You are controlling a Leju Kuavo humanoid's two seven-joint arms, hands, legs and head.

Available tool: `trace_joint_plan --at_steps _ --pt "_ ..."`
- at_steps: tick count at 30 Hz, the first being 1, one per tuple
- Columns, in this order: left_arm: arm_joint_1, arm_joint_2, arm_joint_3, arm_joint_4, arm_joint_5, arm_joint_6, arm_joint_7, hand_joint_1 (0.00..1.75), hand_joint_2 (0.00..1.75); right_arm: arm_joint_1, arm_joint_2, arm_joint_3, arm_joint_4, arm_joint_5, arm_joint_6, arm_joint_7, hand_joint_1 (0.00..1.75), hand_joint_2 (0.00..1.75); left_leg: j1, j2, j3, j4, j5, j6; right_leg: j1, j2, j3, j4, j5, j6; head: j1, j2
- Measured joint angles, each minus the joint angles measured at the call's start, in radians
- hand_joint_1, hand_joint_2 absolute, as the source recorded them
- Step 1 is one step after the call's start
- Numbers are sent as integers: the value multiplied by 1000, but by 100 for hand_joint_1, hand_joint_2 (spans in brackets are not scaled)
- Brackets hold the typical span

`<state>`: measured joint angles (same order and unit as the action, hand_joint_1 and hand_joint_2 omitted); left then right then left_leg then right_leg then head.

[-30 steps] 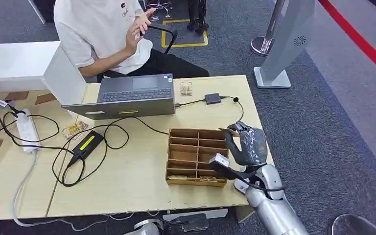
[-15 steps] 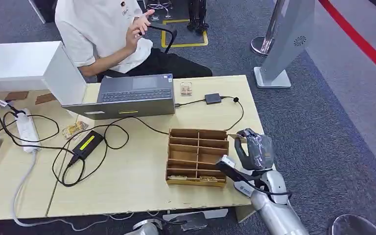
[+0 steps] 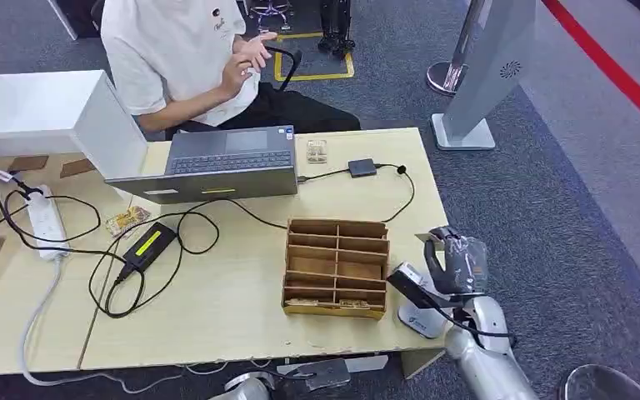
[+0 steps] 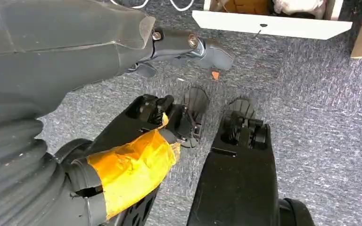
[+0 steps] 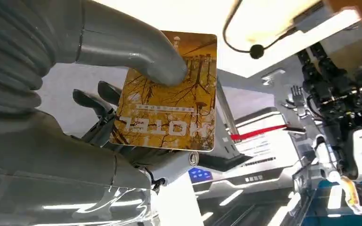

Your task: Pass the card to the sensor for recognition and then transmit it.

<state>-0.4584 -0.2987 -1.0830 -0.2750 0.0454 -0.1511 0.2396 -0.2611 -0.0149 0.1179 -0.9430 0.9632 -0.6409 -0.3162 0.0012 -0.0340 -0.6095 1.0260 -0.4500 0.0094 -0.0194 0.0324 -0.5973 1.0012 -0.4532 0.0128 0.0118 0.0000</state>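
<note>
Right arm's bent up at the table's right edge, with the right hand (image 3: 450, 260) raised off the corner. Its thick thumb (image 5: 136, 49) presses a yellow HOTEL card (image 5: 167, 96) against the darker fingers (image 5: 92, 101) behind. Left hand (image 4: 136, 141) hangs down by the floor, fingers open, nothing in it.

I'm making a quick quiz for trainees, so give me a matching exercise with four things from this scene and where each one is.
Things:
1. card
2. laptop
3. wooden box
4. power strip

Places:
A. far left of the table
B. table's right part, divided into compartments
C. pinched in the right hand
D. in front of the seated person

Pairs: 1-C, 2-D, 3-B, 4-A
</note>
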Motion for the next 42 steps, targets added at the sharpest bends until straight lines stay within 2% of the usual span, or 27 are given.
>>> trace_joint_plan --at_steps 8,32,42 --pt "-1 -8 23 1 0 18 3 0 175 9 -19 -45 0 -1 -2 -3 175 175 0 0 0 0 0 0 0 0 0 0 0 0 0 0" --pt "-1 -11 35 1 -29 0 7 0 175 15 -41 -109 0 0 -4 -19 175 175 0 0 0 0 0 0 0 0 0 0 0 0 0 0" --pt "-3 -14 54 5 -49 2 8 0 175 65 -64 -140 -23 15 -1 -10 175 175 0 0 0 0 0 0 0 0 0 0 0 0 0 0"
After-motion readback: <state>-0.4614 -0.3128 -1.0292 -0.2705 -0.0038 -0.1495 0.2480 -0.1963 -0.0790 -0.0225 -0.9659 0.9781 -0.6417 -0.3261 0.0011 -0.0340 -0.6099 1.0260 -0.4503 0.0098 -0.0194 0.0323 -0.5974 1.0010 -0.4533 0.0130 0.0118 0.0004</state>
